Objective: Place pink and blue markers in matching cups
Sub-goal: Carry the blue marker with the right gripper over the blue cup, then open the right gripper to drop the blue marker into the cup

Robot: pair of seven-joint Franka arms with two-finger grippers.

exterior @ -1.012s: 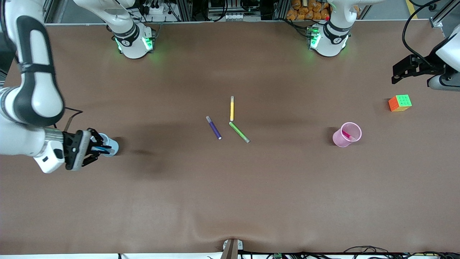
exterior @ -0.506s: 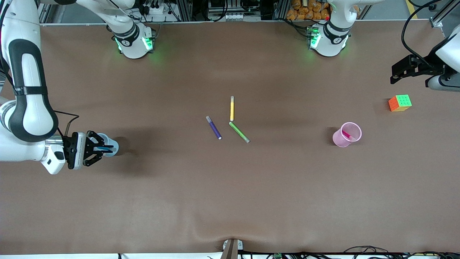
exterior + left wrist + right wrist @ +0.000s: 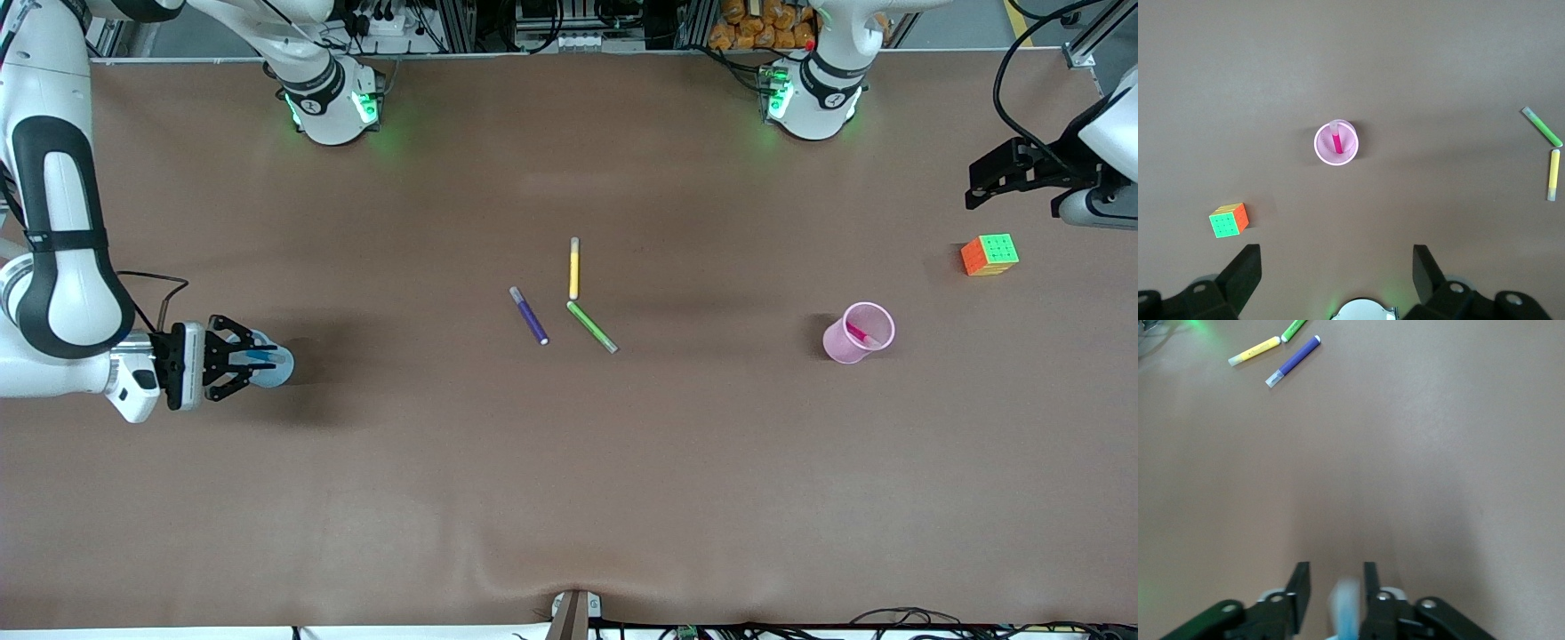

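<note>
My right gripper [image 3: 266,357] hovers over the light blue cup [image 3: 279,365] at the right arm's end of the table. Its fingers [image 3: 1300,587] stand a little apart, so it is open. The blue marker [image 3: 1346,608] hangs blurred between them, with a gap on each side, its lower end at the cup's mouth. The pink marker [image 3: 859,334] leans inside the pink cup [image 3: 845,342] toward the left arm's end; the left wrist view shows that cup [image 3: 1321,148] and marker [image 3: 1337,142] from above. My left gripper [image 3: 977,187] waits open and empty above the table's edge near the cube.
A purple marker [image 3: 530,316], a yellow marker [image 3: 574,268] and a green marker [image 3: 592,326] lie together mid-table. A colourful puzzle cube [image 3: 989,254] sits near the left arm's end, farther from the camera than the pink cup.
The right gripper's fingers have parted from the blue marker over the blue cup, and the hand has shifted slightly away from the front camera. The left arm has stayed still.
</note>
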